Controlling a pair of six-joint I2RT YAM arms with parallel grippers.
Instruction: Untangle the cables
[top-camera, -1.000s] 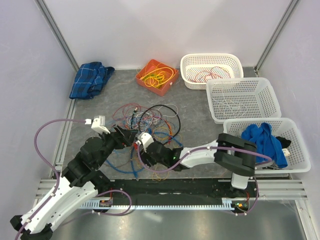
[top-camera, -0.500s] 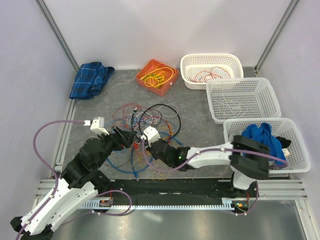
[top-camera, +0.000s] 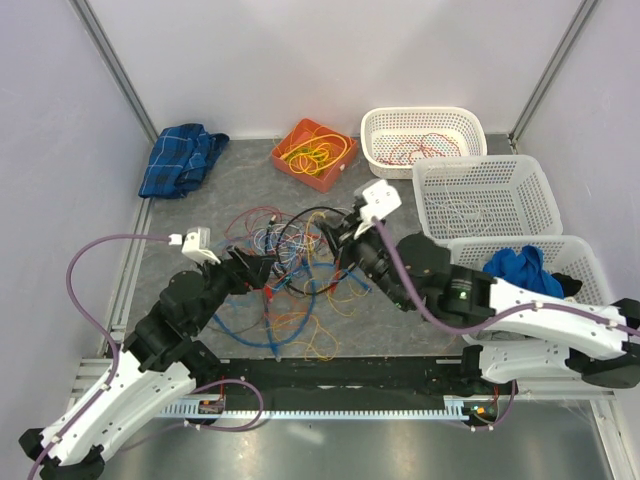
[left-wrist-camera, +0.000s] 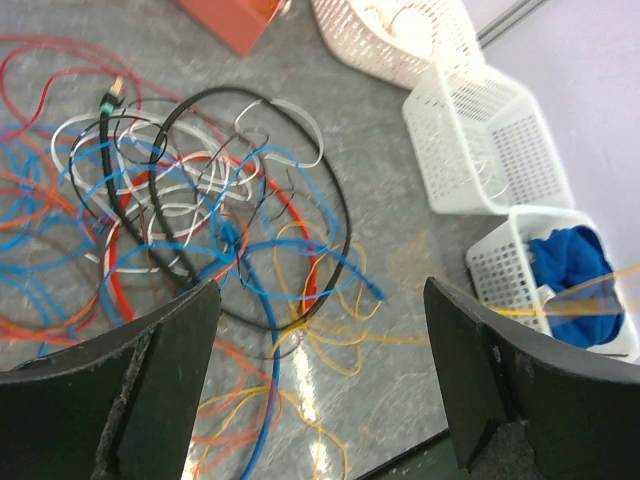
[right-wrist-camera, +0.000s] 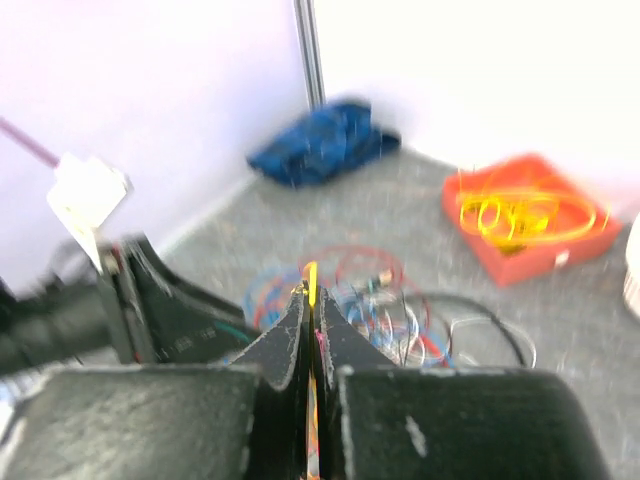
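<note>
Now grips a yellow cable (right-wrist-camera: 311, 275) in the closed right hand (right-wrist-camera: 311, 310) at the edge of the tangle (top-camera: 290, 265), left hand (left-wrist-camera: 320, 290) wide over it; next likely needs a steady pull free.

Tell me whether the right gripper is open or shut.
Shut. In the right wrist view the right gripper has its fingers pressed together, pinching a yellow cable that sticks out above the tips.
</note>
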